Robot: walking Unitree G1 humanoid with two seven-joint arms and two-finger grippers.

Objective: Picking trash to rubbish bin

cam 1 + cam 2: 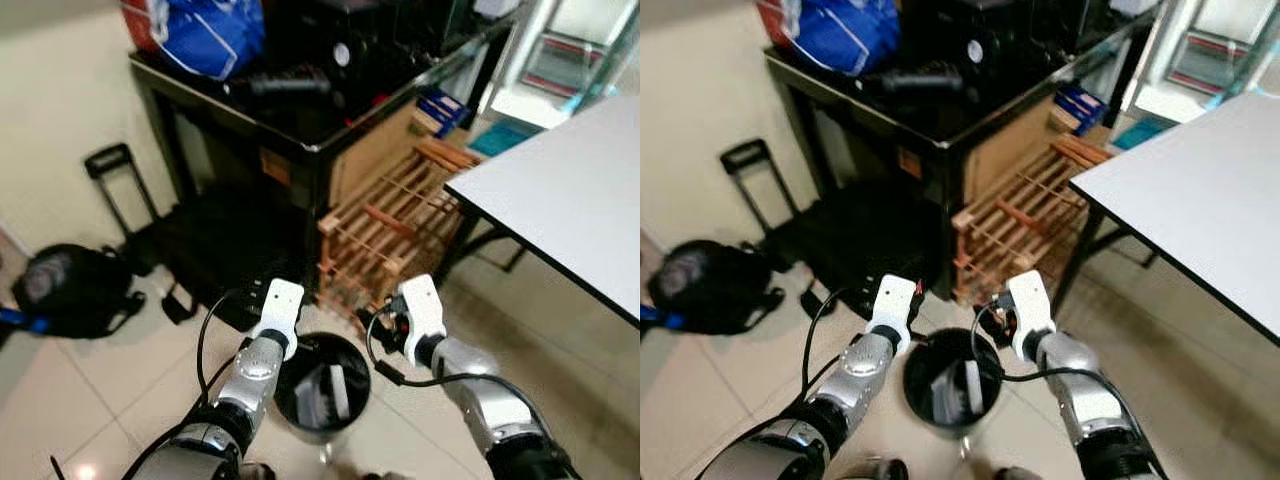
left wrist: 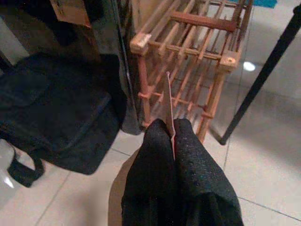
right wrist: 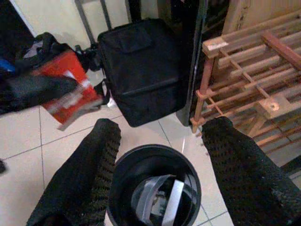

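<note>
We are standing over the black rubbish bin [image 1: 322, 385] on the tiled floor, with both arms reaching down toward it. The bin is sitting between our two pincers, below them and slightly nearer to us than their tips, and grey scraps are already lying inside it. Beyond both pincers the wooden rack [image 1: 385, 230] is leaning by the dark worktop [image 1: 300, 130], and a black bag [image 3: 141, 66] is resting on the floor past the left one.

Our left pincer [image 2: 172, 141] is pressing its fingers tight together on a thin red wrapper [image 3: 70, 96], held on edge so that its long axis is running out ahead of the fingertips. This trash is sitting beyond the bin mouth, just outside the rim, so we judge the coming move to be a short carry back toward us over the opening.

Our right pincer [image 3: 160, 155] is hovering with its fingers spread wide and empty, the bin opening showing directly between them
</note>
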